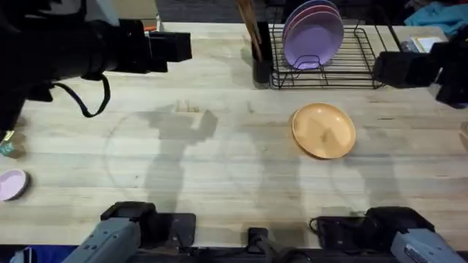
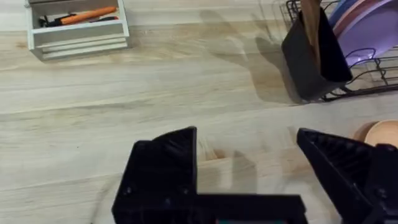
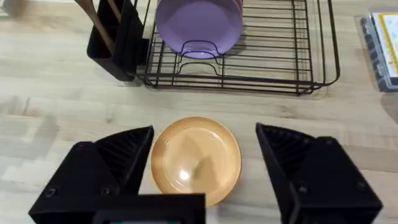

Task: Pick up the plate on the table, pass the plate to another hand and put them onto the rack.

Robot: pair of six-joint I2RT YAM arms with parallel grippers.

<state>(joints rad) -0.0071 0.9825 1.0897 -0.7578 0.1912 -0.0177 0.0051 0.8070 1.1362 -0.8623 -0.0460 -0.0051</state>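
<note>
I see the plate (image 1: pixel 323 130) lying flat on the surface (image 1: pixel 219 168), right of centre, just near of the rack (image 1: pixel 329 62). Nothing is touching it.

The rack sits at the far edge, right of centre. Lavender, pink-red and blue plates (image 1: pixel 314 33) stand upright in its left part; the rest of the wire slots are bare. A black utensil holder (image 1: pixel 261 62) with wooden handles in it hangs on the rack's left end.

In the right wrist view, the right hand (image 3: pixel 205 168) is above the plate (image 3: pixel 196 160), fingers spread wide and released, the plate showing in the gap between them. No contact that I can make out. The rack (image 3: pixel 242 56) is beyond it.

In the left wrist view, the left hand (image 2: pixel 249 168) is also released, fingers apart over bare wood. The utensil holder (image 2: pixel 314 59) is far right of it, and an edge of the plate (image 2: pixel 379 132) shows past the right finger. A white tray (image 2: pixel 78 28) with an orange-handled tool is at the far left.

A small pink dish (image 1: pixel 11 184) sits at the near left edge of the surface, well apart from everything else.
</note>
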